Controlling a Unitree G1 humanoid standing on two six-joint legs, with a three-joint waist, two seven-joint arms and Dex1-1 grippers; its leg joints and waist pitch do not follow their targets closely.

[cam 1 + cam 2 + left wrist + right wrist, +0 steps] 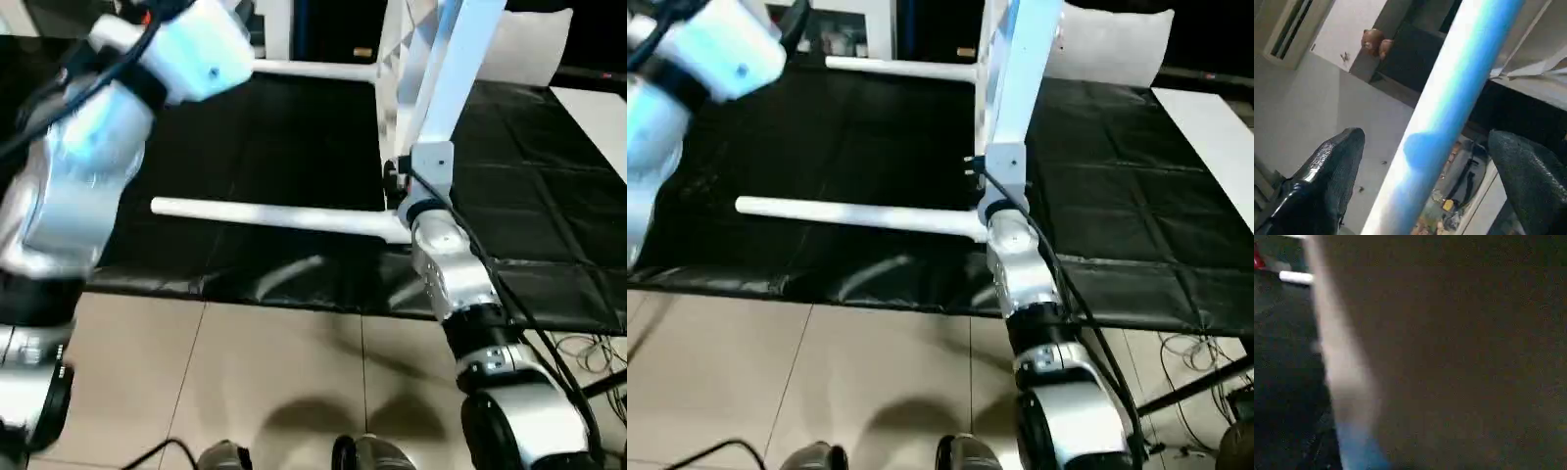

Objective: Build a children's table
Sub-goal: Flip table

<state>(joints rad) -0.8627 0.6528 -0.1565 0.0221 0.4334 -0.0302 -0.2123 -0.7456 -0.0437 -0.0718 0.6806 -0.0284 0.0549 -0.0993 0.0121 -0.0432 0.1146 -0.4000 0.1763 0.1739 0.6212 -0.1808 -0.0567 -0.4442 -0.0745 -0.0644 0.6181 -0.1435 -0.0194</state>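
Clearly the build is partway through, as far as can be judged. A desk (549,196) covered in black sheeting carries the work. On it the white tabletop (991,69) stands tipped up on edge, its ribbed underside facing the robot's left. Two white tube legs jut sideways from the tabletop toward the robot's left: a near leg (269,215) and a far leg (313,70) behind it. Both look seated in corner sockets, though the joints are hard to see. The flat edge of the tabletop rises steeply, with the right arm just below it; whether the right gripper is clamped on it cannot be told. The left gripper (1425,171) has its fingers (1332,171) spread wide, with a white tube (1449,112) running between them untouched. At most one leg probably remains to fit. No containers are visible.
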